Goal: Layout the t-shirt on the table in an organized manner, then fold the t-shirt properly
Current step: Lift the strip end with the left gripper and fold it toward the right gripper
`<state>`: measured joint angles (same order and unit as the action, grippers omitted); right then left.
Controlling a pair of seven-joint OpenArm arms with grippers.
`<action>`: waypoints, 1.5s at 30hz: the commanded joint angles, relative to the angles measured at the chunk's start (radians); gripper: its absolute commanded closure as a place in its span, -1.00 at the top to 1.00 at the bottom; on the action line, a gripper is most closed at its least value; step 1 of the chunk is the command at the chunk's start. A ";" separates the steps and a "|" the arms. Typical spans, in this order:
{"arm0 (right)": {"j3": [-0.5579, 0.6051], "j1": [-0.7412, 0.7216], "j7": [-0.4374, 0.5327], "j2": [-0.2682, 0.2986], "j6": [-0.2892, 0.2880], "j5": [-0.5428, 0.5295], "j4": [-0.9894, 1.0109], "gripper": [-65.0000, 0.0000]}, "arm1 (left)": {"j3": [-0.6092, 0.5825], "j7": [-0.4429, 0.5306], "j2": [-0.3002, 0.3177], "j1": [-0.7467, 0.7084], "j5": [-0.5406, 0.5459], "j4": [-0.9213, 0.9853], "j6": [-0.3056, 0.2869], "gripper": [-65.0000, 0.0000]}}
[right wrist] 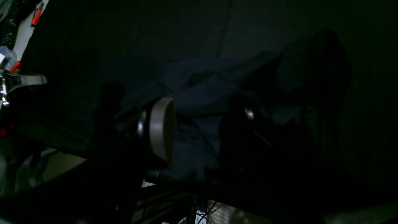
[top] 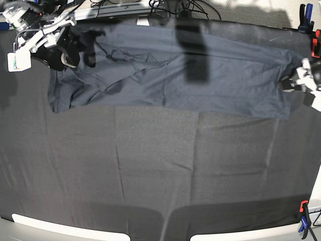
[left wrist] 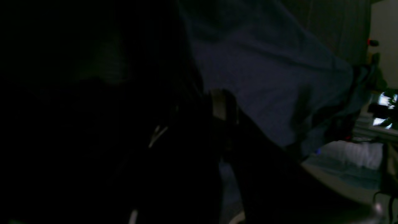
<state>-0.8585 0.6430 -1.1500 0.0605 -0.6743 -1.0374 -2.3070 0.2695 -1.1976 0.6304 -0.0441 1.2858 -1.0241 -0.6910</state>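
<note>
Two hands at work, one at each end of the shirt (top: 170,75). Left hand (top: 293,80) appears clamped on the shirt's edge; its wrist view shows cloth draped taut from a pale finger pad (left wrist: 219,104). Right hand (top: 67,52) sits over the bunched end of the shirt; its wrist view shows the fingers spread apart, one pale pad (right wrist: 161,130) facing crumpled cloth, nothing pinched that I can see. Very dark frames, so confidence is moderate.

Shirt lies stretched in a long band across the far part of the worktop (top: 160,170), wrinkled and doubled over toward the right hand, smoother toward the left hand.

Step in hand, as judged: spreading flat. To do it well, the right hand should take a single layer at the bunched end, then both pull level and apart without lifting the middle.

Worktop beyond the shirt is black creased cloth. Clamps (top: 304,213) at its corners.
</note>
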 commanded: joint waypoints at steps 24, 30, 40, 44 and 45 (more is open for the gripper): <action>-0.005 0.003 0.023 0.006 -0.024 -0.021 -0.018 -0.16 | 0.006 0.123 0.051 0.059 -0.101 -0.010 -0.007 -1.00; -0.005 0.003 0.023 0.006 -0.024 -0.021 -0.018 -0.16 | 0.006 0.235 0.052 0.153 -0.385 -0.010 0.040 -1.00; -0.005 0.003 0.023 0.006 -0.024 -0.021 -0.018 -0.16 | 0.006 0.317 0.074 0.277 -0.637 -0.010 0.154 -1.00; -0.005 0.003 0.022 0.006 -0.024 -0.021 -0.018 -0.16 | 0.006 0.336 0.106 0.312 -0.676 -0.010 0.191 -1.00; -0.005 0.003 0.022 0.006 -0.024 -0.021 -0.018 -0.16 | 0.006 0.336 0.114 0.316 -0.685 -0.010 0.191 -1.00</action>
<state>-0.8585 0.6430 -1.1500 0.0608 -0.6743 -1.0374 -2.3070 0.2676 -0.8856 0.7174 0.2501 0.5938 -1.0206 -0.5041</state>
